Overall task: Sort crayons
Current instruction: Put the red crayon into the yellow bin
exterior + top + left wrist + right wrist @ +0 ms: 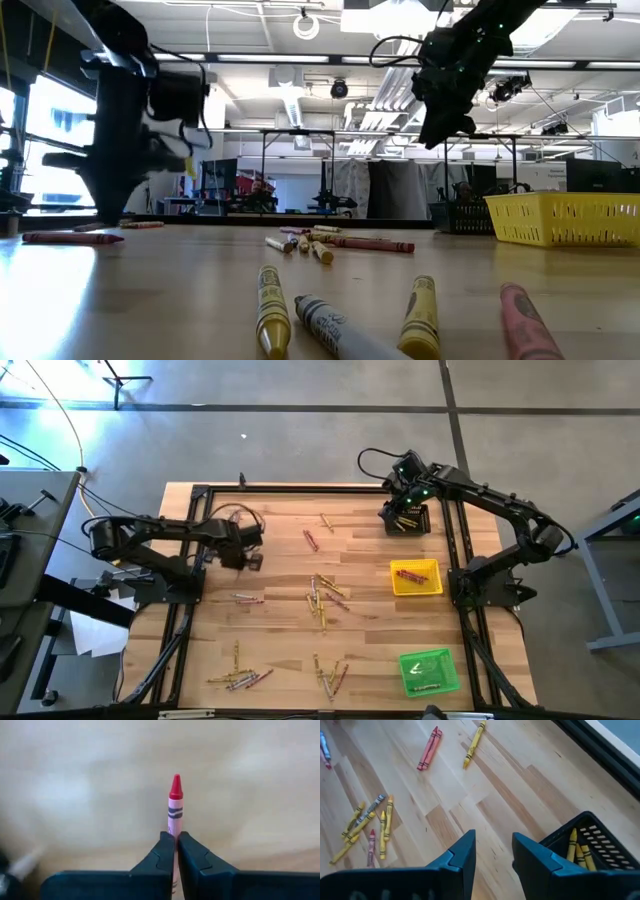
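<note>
Left pincer: clamped on a red crayon, mid-shaft.
Right pincer: open, empty, beside the black tray.
Handling: light, stiff, waxy, probably snappable; grip mid-length.

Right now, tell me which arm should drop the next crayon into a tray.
Left. The left tool is already shut on a red crayon, which likely belongs with the red ones in the yellow tray. The right tool hangs open and empty beside the black tray.
</note>
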